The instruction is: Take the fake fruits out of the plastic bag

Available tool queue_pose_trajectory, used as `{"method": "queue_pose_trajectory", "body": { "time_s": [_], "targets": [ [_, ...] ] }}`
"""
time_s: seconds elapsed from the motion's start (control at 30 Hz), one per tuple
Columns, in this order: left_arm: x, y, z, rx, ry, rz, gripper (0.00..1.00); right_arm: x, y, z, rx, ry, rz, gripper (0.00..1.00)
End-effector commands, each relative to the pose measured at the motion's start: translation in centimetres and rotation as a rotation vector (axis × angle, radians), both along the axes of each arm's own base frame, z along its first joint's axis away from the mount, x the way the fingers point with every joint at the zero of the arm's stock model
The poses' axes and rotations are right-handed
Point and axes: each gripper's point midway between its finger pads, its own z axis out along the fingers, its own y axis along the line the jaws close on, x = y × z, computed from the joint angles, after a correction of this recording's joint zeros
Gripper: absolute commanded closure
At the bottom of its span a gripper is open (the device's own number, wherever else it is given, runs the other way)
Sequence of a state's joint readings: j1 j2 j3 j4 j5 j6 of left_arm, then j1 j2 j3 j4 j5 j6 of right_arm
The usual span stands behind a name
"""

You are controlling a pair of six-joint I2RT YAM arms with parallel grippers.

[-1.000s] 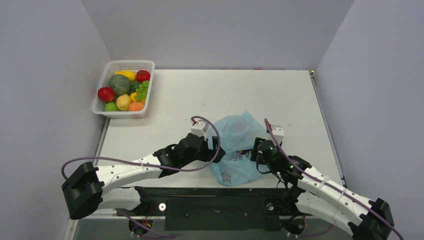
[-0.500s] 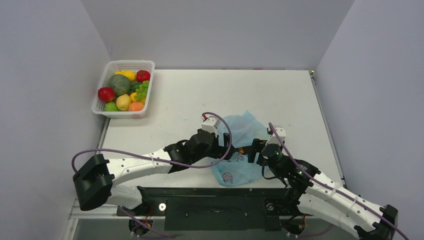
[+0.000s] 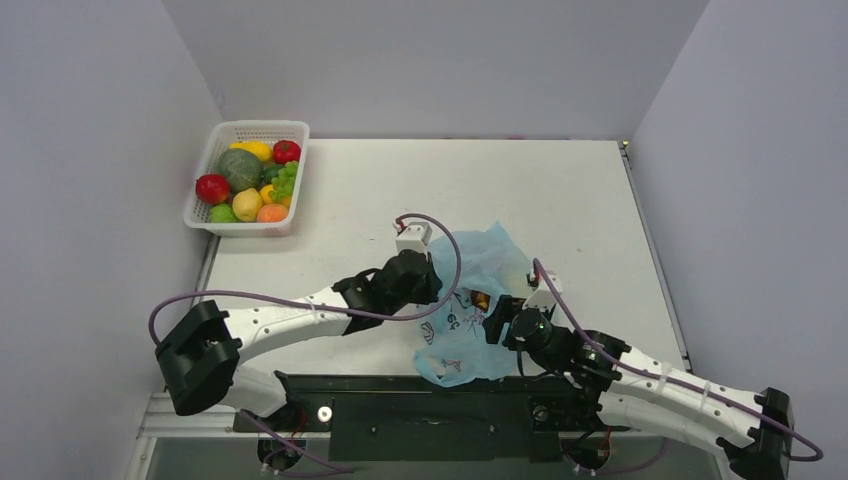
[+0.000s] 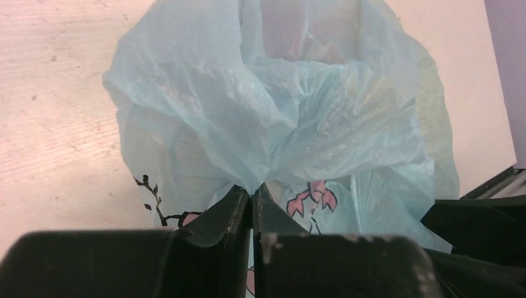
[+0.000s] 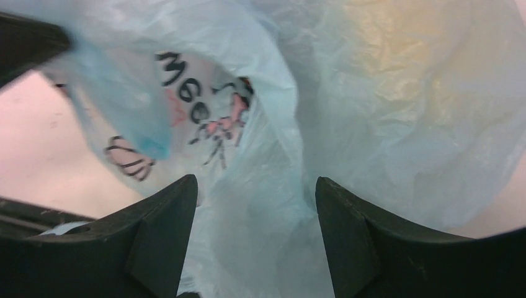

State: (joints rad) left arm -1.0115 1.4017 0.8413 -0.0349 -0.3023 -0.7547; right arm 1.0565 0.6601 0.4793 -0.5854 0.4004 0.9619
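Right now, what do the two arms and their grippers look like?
Both arms, left arm and right arm, have white link shells with black joints and black bases. A purple cable runs along each to a small white wrist block. The left gripper and right gripper have matte black, wedge-shaped fingers.

The bunched plastic bag (image 3: pixel 485 250) crowds the near table (image 3: pixel 500 180) edge, its mouth seemingly pinched; open tabletop lies beyond.

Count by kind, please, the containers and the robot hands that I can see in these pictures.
plastic bag: 1
basket: 1
robot hands: 2, the left hand and the right hand
Total: 4
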Motion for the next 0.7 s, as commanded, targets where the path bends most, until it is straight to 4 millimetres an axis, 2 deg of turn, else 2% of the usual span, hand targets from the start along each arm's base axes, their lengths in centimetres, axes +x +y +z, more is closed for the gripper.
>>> {"method": "queue_pose_trajectory", "body": {
  "time_s": [0.0,0.03,0.07,0.1,0.13,0.17,0.23,0.27,0.3,0.33,0.37,0.4,0.43,0.47,0.5,0.53,0.57,0.67],
  "targets": [
    [1.4,1.8,4.6,-0.027,-0.091,0.103,1.0,1.6,-1.8,-1.8,-0.049,-0.023,-0.171,0.35],
    [1.1,2.7,4.3,-0.012,-0.089,0.115,1.0,2.1,-2.4,-2.1,-0.091,-0.032,-0.197,0.35],
    [0.9,3.8,5.3,-0.035,-0.106,0.144,1.0,2.7,-2.5,-1.7,-0.107,-0.05,-0.203,0.36],
    [0.4,4.7,4.9,-0.03,-0.1,0.154,1.0,3.3,-2.7,-1.8,-0.145,-0.064,-0.218,0.36],
    [-0.1,5.6,6.6,-0.083,-0.118,0.166,1.0,4.0,-3.0,-1.4,-0.174,-0.08,-0.225,0.36],
    [-0.7,6.5,5.8,-0.076,-0.107,0.171,1.0,4.7,-3.0,-1.3,-0.197,-0.092,-0.232,0.37],
    [-2.1,8.4,7.3,-0.172,-0.12,0.182,1.0,6.5,-3.2,-0.4,-0.239,-0.126,-0.245,0.37],
    [-2.8,9.0,6.1,-0.185,-0.088,0.188,1.0,7.5,-3.4,0.4,-0.267,-0.147,-0.248,0.37],
    [-3.5,9.4,7.0,-0.244,-0.091,0.182,1.0,8.4,-3.2,0.6,-0.29,-0.162,-0.256,0.37],
    [-3.9,9.8,5.9,-0.265,-0.063,0.194,1.0,9.5,-3.1,1.8,-0.314,-0.188,-0.251,0.37],
    [-4.5,9.9,6.5,-0.315,-0.061,0.183,1.0,10.2,-2.9,1.7,-0.355,-0.188,-0.249,0.37],
    [-4.8,10.0,5.5,-0.342,-0.039,0.19,1.0,11.1,-2.2,3.4,-0.37,-0.212,-0.227,0.37],
    [-5.1,10.1,5.8,-0.378,-0.04,0.184,1.0,11.4,-1.6,3.0,-0.405,-0.194,-0.196,0.36],
    [-5.3,10.1,5.2,-0.395,-0.025,0.191,1.0,12.0,-0.6,4.5,-0.403,-0.212,-0.17,0.35],
    [-5.5,10.2,5.3,-0.418,-0.02,0.189,1.0,12.0,0.1,4.3,-0.415,-0.193,-0.132,0.33],
    [-5.6,10.2,4.9,-0.419,-0.016,0.189,1.0,12.0,1.2,5.0,-0.404,-0.195,-0.086,0.32],
    [-5.7,10.3,4.9,-0.425,-0.015,0.187,1.0,11.6,1.3,5.2,-0.411,-0.188,-0.063,0.31],
    [-5.8,10.2,5.2,-0.424,-0.017,0.179,1.0,9.4,2.8,7.2,-0.385,-0.237,0.046,0.24]
  ]
}}
